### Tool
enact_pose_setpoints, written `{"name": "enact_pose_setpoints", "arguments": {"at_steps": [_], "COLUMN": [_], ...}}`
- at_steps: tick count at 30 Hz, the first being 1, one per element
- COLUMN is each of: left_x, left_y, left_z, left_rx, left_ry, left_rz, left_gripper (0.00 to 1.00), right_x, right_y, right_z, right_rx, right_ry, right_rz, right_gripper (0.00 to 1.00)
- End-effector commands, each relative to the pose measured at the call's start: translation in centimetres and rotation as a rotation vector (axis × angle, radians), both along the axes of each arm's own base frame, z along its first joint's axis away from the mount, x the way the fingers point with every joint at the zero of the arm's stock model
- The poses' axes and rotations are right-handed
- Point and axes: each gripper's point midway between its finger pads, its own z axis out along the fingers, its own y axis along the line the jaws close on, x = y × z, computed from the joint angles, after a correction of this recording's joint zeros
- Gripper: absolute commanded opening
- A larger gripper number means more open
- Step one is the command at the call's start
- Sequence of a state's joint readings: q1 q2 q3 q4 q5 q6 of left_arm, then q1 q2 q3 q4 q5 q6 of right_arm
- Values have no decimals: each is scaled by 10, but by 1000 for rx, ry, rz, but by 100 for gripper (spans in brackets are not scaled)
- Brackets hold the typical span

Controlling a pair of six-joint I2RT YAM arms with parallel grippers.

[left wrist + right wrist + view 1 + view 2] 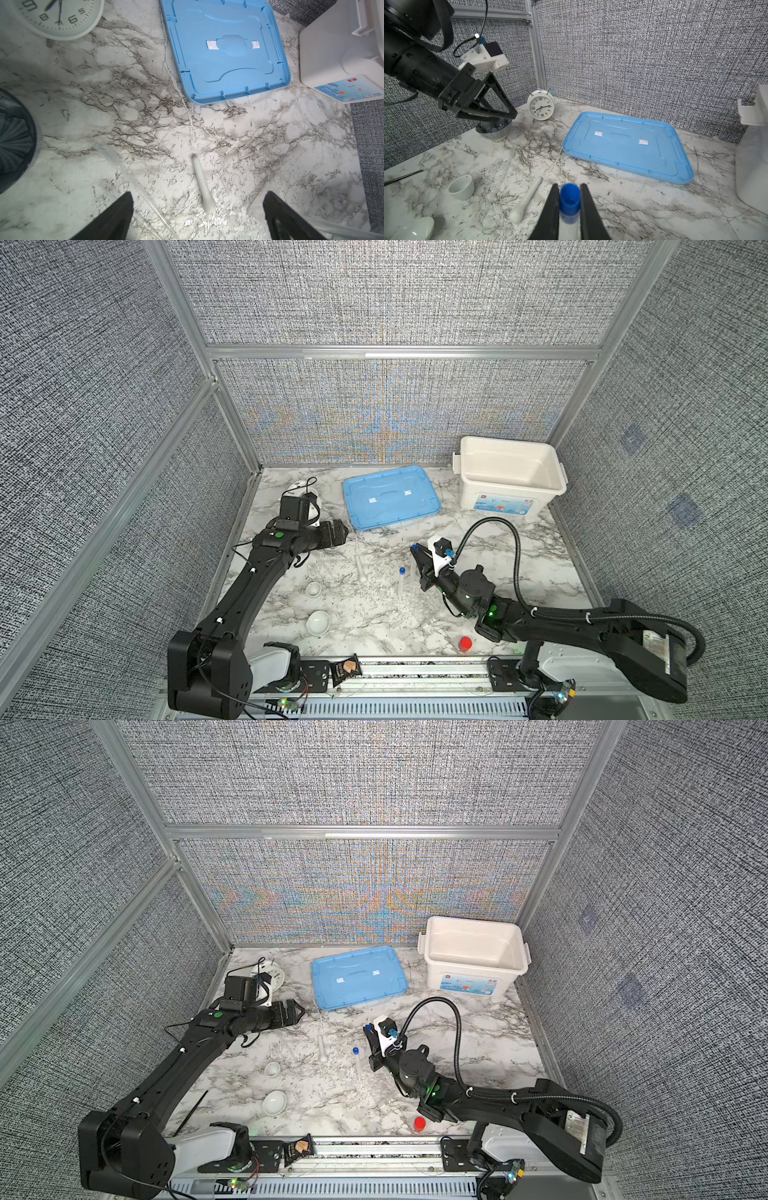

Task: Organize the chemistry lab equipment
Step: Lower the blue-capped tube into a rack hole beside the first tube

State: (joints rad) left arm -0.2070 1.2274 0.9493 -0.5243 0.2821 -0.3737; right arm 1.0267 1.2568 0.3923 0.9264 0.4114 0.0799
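Observation:
My right gripper is shut on a clear blue-capped tube; in both top views it holds that tube above the middle of the table. A second blue-capped tube stands just left of it. The white pestle lies further left, also seen as the pestle between my left fingertips. My left gripper is open and empty, hovering behind the pestle. Two white dishes sit near the front left. A slim clear rod lies beside the pestle.
A blue lid lies at the back centre, with a white bin at the back right. The white clock and a patterned bowl stand at the back left. A red-capped item and a black packet sit at the front edge.

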Motion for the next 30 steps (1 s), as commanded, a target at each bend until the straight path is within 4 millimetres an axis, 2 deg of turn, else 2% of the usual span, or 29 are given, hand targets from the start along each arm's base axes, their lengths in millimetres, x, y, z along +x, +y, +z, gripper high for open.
{"name": "enact_pose_setpoints", "arguments": {"at_steps": [1, 6, 13, 18, 30], "left_x": [2, 1, 3, 2, -4], "left_y": [-3, -1, 6, 4, 5], "left_z": [8, 14, 12, 7, 22], "left_rx": [-6, 1, 33, 24, 40], "left_ry": [-29, -37, -29, -21, -48], "left_rz": [-19, -19, 13, 9, -15], "left_gripper": [98, 98, 98, 98, 98], "right_x": [4, 5, 4, 6, 7], "right_y": [-5, -11, -1, 3, 3], "right_z": [16, 5, 1, -2, -11], "right_rx": [59, 62, 49, 18, 10], "right_ry": [-61, -63, -44, -52, -49], "right_rz": [-46, -71, -41, -46, -56], "right_gripper": [17, 17, 17, 17, 17]}}
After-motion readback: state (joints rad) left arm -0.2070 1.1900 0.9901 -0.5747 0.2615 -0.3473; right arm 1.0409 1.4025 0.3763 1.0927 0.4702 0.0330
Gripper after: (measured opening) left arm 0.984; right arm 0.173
